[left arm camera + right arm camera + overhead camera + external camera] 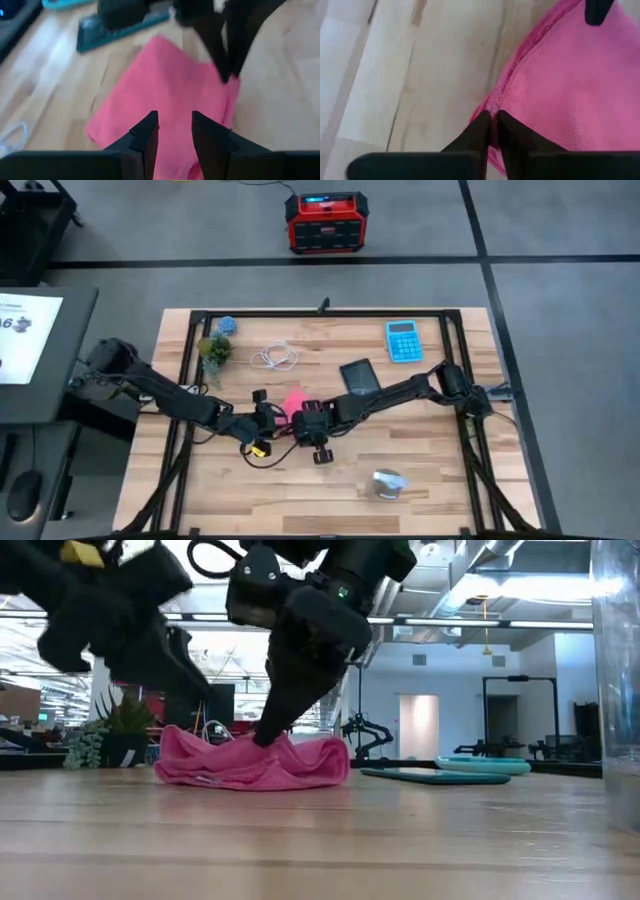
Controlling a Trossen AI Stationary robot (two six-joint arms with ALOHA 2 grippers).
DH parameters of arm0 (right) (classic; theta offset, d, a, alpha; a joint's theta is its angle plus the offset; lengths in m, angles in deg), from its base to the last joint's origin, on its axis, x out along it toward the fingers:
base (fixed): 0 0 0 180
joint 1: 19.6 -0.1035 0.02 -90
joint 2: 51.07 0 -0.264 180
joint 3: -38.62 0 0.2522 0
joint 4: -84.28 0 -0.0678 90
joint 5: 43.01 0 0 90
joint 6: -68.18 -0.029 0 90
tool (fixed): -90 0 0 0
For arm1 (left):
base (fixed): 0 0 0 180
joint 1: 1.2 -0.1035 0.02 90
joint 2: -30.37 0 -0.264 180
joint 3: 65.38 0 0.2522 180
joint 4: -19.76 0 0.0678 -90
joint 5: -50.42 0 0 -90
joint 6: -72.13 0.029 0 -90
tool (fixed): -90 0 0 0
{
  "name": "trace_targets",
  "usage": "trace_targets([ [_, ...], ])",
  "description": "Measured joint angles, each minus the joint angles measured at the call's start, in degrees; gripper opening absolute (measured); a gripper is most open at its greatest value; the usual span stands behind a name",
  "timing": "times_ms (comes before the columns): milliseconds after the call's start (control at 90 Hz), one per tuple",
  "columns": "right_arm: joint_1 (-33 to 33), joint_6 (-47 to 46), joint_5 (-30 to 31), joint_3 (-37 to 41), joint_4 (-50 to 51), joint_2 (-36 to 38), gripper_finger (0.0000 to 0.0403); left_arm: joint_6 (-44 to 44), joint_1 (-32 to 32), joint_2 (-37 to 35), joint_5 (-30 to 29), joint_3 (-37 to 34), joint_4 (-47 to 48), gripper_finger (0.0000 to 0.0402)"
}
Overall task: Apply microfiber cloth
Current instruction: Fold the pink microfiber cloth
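Note:
The pink microfiber cloth (293,400) lies bunched on the wooden table near its middle, its underside on the wood (250,765). My right gripper (492,120) is shut on the cloth's edge and comes down onto it in the low view (270,730). My left gripper (175,130) hovers open just above the cloth on its left side (195,685), with nothing between its fingers. A dark phone (360,375) lies just beyond the cloth toward the far right. My right gripper pinches the cloth's hemmed edge (495,107) between its two fingers. The fingers slant down from above and from the table's right side. The cloth rises into a small peak at the fingers (265,740), and the rest of it stays on the table, slack.
A blue calculator (403,340) sits at the far right, a white cable (275,358) and a small plant (215,350) at the far left. A clear glass (388,483) stands near the front edge. A black frame (320,313) borders the table.

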Motion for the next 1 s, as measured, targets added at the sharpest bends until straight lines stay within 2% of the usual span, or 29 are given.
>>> trace_targets([
  [144, 0.47, 2.47, -3.61, -2.82, 2.56, 0.70, 0.0090, -1.86, -1.84, 4.18, 0.48, 0.00, 0.31, 0.0095],
  [333, 2.27, 1.17, 0.54, -2.01, 2.87, 1.21, 0.0100, -3.82, -2.28, 3.60, 0.39, 0.94, 0.71, 0.0095],
  [544, 7.19, -6.05, 1.36, 8.04, -7.34, 0.95, 0.0091, -2.93, -4.23, 2.64, 1.20, 1.20, -0.82, 0.0095],
  [667, 7.62, -9.46, -1.48, 12.35, -9.92, 1.25, 0.0086, -3.64, -6.53, 4.78, 2.50, -0.53, 0.12, 0.0095],
  [889, 1.43, -11.04, -6.05, 13.98, -9.27, 1.38, 0.0082, -7.83, -3.80, 4.03, 5.62, -0.83, -1.65, 0.0095],
  [1000, -2.84, -12.24, -7.14, 13.95, -7.14, 1.82, 0.0082, -10.08, -0.93, 2.87, 14.88, -0.75, -2.81, 0.0095],
])
